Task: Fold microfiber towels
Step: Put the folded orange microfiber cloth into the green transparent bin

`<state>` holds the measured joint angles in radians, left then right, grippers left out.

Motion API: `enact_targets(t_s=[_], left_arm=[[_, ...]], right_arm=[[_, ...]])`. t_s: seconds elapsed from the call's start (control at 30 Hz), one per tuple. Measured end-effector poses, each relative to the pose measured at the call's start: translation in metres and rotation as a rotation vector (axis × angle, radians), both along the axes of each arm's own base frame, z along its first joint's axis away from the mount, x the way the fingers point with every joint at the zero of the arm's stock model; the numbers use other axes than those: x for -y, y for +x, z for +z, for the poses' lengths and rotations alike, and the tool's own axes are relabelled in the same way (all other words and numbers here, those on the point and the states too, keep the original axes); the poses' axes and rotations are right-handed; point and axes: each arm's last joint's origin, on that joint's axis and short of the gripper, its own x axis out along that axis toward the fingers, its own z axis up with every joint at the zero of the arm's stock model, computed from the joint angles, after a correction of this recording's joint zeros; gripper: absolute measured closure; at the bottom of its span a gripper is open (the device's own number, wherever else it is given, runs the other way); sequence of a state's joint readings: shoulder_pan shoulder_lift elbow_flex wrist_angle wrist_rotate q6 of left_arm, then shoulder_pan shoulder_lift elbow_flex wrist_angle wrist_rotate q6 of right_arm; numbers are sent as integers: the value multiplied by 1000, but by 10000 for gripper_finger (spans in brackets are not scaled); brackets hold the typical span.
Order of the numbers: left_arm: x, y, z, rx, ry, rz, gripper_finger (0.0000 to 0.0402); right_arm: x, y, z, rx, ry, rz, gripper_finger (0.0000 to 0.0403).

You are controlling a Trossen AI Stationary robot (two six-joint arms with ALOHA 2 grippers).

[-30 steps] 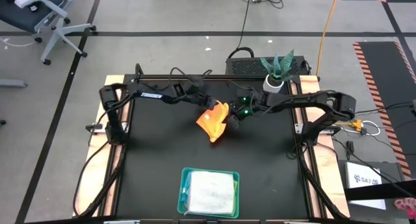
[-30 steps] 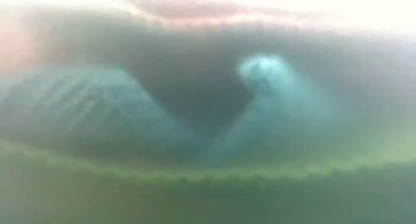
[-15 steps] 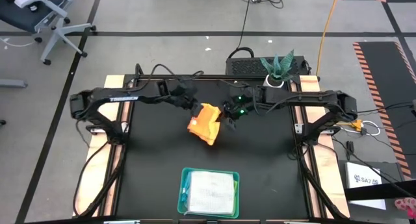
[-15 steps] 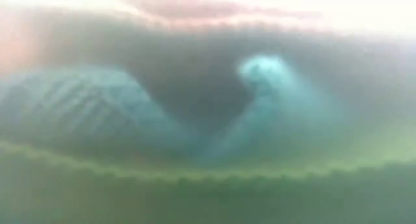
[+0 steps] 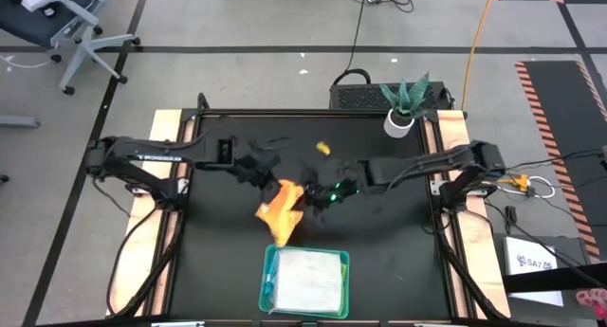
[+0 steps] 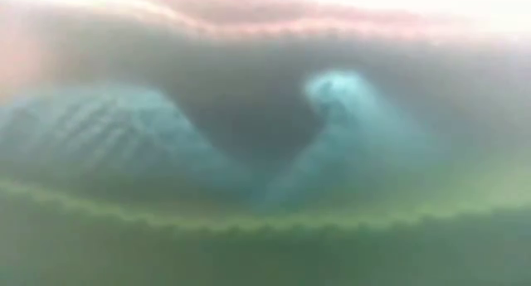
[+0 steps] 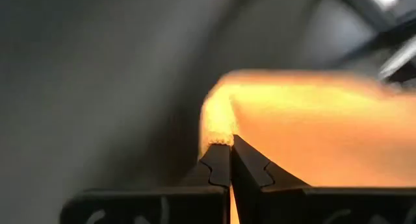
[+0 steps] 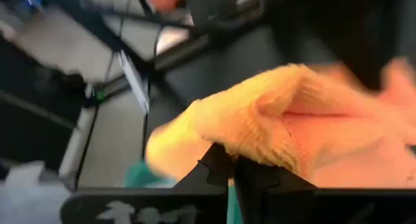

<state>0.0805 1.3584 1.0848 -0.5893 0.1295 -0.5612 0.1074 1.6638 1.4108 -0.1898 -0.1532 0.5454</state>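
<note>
Now | one yellow-orange towel (image 5: 278,213) pinched by left fingers (image 7: 218,167) and right fingers (image 8: 218,169) | one tray (image 5: 269,270)

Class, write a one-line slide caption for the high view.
Both grippers, left and right, carry the yellow-orange towel above the teal tray.

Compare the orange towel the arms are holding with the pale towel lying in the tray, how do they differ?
The yellow-orange towel is bunched and lifted over the black table, pinched by the left gripper and the right gripper; the pale towel lies flat and neatly squared inside the teal tray, with no gripper on it. The orange one is vivid, the other grey-white. The orange one looks crumpled and smaller from above. Both are soft cloths.
</note>
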Motion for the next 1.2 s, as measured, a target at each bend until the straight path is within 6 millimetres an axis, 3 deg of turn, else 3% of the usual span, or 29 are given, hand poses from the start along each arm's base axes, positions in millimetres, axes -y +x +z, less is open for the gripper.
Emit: enact_targets(t_s=[0.2, 0.43, 0.67, 0.9, 1.2], left_arm=[[41, -8, 11, 17, -24, 10, 401], [93, -23, 12, -1, -114, 115, 401], [142, -20, 8, 120, -161, 180, 401], [163, -22, 3, 144, -172, 211, 401], [169, -28, 8, 175, -188, 209, 401]], right_arm=[[-36, 13, 3, -41, -3, 91, 403], [-64, 4, 8, -84, -17, 169, 403], [-90, -1, 13, -41, 23, 245, 403], [-93, 4, 19, 49, 70, 308, 403], [-97, 28, 4, 65, 80, 394, 403]])
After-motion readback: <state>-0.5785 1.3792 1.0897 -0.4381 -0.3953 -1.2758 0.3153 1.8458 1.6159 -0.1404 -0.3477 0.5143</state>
